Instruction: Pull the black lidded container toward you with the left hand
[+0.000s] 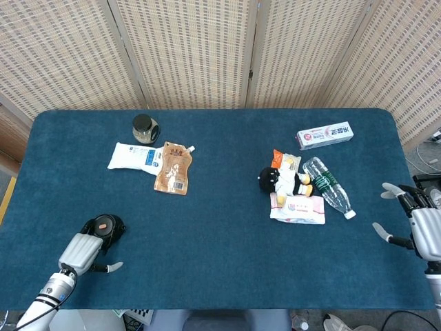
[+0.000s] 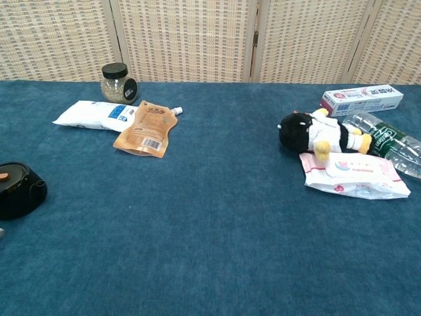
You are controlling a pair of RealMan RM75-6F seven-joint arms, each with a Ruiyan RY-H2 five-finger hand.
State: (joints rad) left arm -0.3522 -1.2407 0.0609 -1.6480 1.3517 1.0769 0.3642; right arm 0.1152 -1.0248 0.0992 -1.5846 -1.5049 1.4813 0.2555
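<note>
Near the table's (image 1: 220, 207) front-left corner, the left hand (image 1: 81, 252) is cupping the black lidded container (image 1: 105, 225), fingers at its left and near sides, the container sitting just beyond its knuckles, while the right hand (image 1: 419, 222) is hovering spread at the right edge.

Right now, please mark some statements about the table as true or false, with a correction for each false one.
1. The left hand is at the black lidded container, at the table's near left. True.
2. The right hand holds the water bottle. False: its fingers are spread and it holds nothing.
3. The toothpaste box lies beyond the water bottle. True.
4. The glass jar lies on its side. False: it stands upright.
5. The brown pouch overlaps the white pouch. True.
</note>
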